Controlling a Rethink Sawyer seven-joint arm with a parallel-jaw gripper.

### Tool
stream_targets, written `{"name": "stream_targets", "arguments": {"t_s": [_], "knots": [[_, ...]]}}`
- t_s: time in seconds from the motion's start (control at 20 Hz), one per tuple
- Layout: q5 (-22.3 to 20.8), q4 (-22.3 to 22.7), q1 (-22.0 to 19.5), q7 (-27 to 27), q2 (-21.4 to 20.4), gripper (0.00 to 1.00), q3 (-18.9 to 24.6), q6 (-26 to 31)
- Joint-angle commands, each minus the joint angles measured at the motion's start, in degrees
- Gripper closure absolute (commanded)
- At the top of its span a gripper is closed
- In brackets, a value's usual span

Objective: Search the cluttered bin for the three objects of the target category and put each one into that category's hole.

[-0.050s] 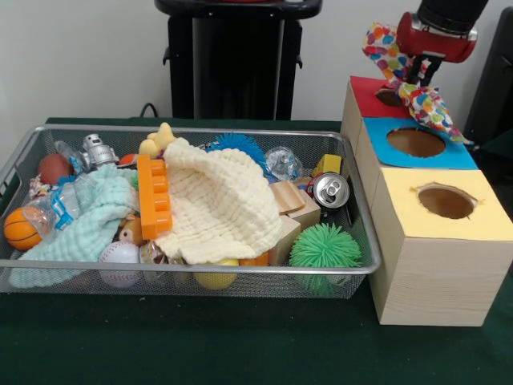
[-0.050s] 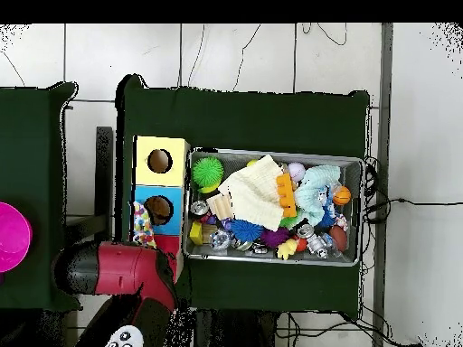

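A wire bin (image 1: 365,241) is seen at 9 o'clock in the front view. Much of what is in it is hidden under a cream cloth (image 1: 220,200) and a pale green cloth (image 1: 84,220). A green spiky ball (image 1: 325,247) is seen at the bin's 4 o'clock corner. At 2 o'clock, a spotted cloth (image 1: 425,103) in many bright colours is held over the red hole (image 1: 389,96). The gripper (image 1: 417,74) is partly hidden by that cloth, but its fingers can be seen closed on it.
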Motion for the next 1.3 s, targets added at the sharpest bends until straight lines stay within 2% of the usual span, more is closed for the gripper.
{"name": "stream_targets", "arguments": {"t_s": [0.05, 0.5, 0.8, 0.95, 1.3], "knots": [[-4.03, -8.4, -4.41, 4.89, 2.57, 1.0, 3.45, -3.59], [-6.03, -13.3, -8.21, 2.26, 3.31, 1.0, 6.7, -3.07], [-7.15, -14.26, -10.64, 2.1, 5.83, 1.0, 10.38, -10.78], [-7.38, -15.39, -11.03, 3.2, 7.16, 1.0, 11.52, -12.89], [-7.05, -18.05, -10.28, 5.81, 10.63, 1.0, 11.75, -16.96]]}}
